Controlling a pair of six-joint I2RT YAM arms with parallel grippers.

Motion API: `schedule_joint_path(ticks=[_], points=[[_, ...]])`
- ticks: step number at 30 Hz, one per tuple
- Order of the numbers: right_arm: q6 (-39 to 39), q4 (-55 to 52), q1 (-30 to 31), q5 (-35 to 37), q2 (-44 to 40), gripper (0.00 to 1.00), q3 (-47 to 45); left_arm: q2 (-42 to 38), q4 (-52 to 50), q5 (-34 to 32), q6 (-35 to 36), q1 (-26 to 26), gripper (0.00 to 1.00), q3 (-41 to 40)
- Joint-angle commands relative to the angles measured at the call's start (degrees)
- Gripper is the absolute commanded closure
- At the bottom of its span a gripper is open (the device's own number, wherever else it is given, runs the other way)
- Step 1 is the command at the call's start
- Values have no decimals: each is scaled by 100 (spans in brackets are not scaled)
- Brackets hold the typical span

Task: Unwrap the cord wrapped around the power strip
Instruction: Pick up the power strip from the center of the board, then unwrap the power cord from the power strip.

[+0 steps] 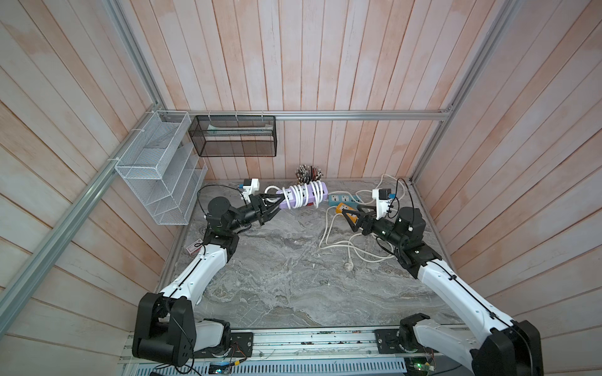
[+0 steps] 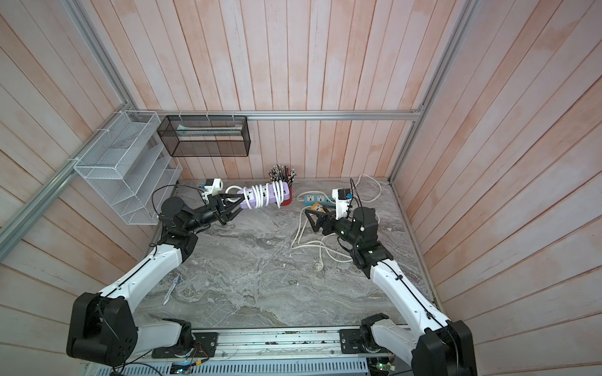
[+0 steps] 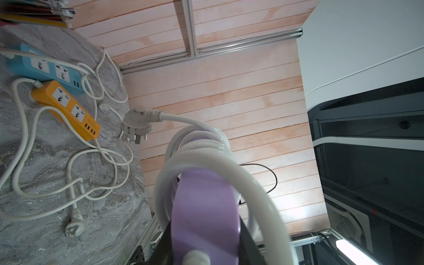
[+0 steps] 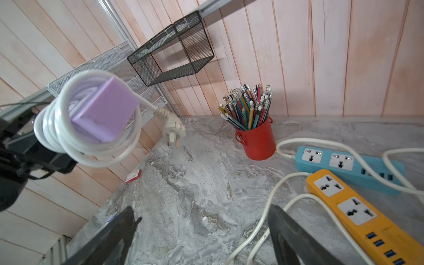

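Grey marble table (image 1: 286, 286). White mesh rack (image 1: 156, 169) and black mesh basket (image 1: 234, 136) hang on the walls at the back-left corner.

My left claw (image 1: 278, 204) is clamped on one end of the purple power strip (image 4: 103, 112). I'm holding it in the air near the back wall, left of centre, roughly level, far end toward my right arm. The white cord (image 3: 241, 174) is wound round it in several turns, with one loop sticking out by my fingers (image 3: 249, 250). My right claw (image 4: 202, 229) is spread wide and empty, over the loose cables on the right, well apart from the strip.

View deltas:
- Both top views: strip side-on, socket face toward the camera.
- Left wrist: looks along its length, a black finger on each side of the purple body.
- Right wrist only: far end face, coils sitting slack around it.
- Both wrists: plug (image 3: 137, 124) hangs free off the far end, prongs down, above the table. Top views barely resolve it.

Blue strip (image 4: 344, 165) and orange strip (image 4: 358, 211) lie side by side at back right, their cords loose and tangled. Red pencil cup (image 4: 257, 142) stands behind the purple strip, partly hidden in both top views. Small red box (image 4: 133, 176) lies by the left wall. Pen (image 2: 171, 289) shows in the top right and right wrist views.
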Motion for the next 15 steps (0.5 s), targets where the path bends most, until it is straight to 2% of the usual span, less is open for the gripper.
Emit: schedule_joint_path(ticks=[1, 7, 15], points=[[-975, 1154, 328, 664, -119, 8, -654, -80, 528, 195, -308, -7, 100, 195], [-1790, 2904, 1013, 1236, 117, 9, -1199, -172, 542, 163, -359, -76, 100, 159], [-1939, 4056, 1322, 1072, 1092, 11, -776, -347, 468, 31, -376, -300, 100, 164]])
